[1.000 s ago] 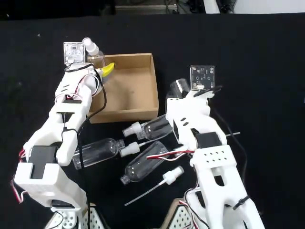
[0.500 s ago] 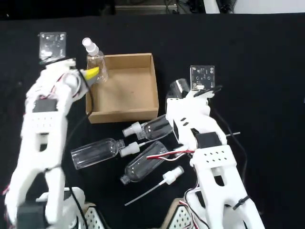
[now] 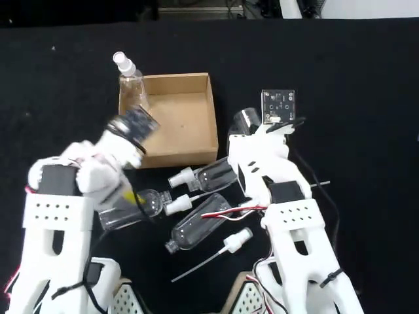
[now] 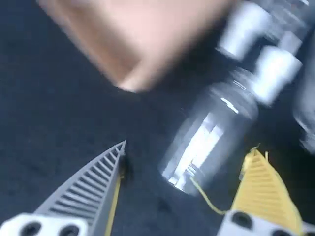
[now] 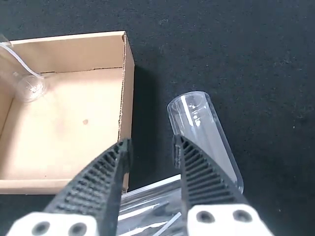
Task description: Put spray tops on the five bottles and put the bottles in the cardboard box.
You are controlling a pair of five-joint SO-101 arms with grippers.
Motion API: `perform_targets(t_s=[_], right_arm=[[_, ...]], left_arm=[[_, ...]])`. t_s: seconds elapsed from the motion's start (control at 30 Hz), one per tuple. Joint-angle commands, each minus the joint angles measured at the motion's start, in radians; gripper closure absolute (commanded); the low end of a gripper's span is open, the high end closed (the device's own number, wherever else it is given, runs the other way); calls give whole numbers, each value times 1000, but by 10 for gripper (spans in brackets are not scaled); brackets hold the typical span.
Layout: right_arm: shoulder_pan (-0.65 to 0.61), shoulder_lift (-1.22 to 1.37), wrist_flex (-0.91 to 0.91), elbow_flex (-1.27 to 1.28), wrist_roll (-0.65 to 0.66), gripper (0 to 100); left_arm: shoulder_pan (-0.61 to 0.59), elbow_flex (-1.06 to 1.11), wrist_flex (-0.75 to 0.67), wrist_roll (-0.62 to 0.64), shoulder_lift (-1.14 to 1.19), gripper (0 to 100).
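While the left gripper (image 4: 188, 147) hangs low w/ fingers spread wide and nothing pinched, a bottle (image 3: 149, 203) lies flat betw. them, just in front of the cardboard box (image 3: 213, 118). Long axis runs approx. along the box's near wall, neck toward the other arm, and is skewed to the closing line (wrist turn likely needed). Left arm clearly nearer. Right gripper (image 5: 151, 142) sits farther off, fingers slightly apart, empty. Bottle is clear plastic, glinting. White spray top (image 3: 173, 206) at the neck; can't tell if seated.

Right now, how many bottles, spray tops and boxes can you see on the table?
Bottles: 5
Spray tops: 4
Cardboard box: 1
Total: 10
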Motion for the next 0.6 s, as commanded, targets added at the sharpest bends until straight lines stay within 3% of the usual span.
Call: perform_targets(t_s=[0.0,0.37,0.57], right_arm=[[-6,-28,-28,-2,-8,891],[-6,-28,-28,-2,-8,890],[-6,-28,-28,-2,-8,890]], left_arm=[[124,25,60,-26,-31,661],[153,308,-209,5,-29,661],[139,348,-328,15,44,661]])
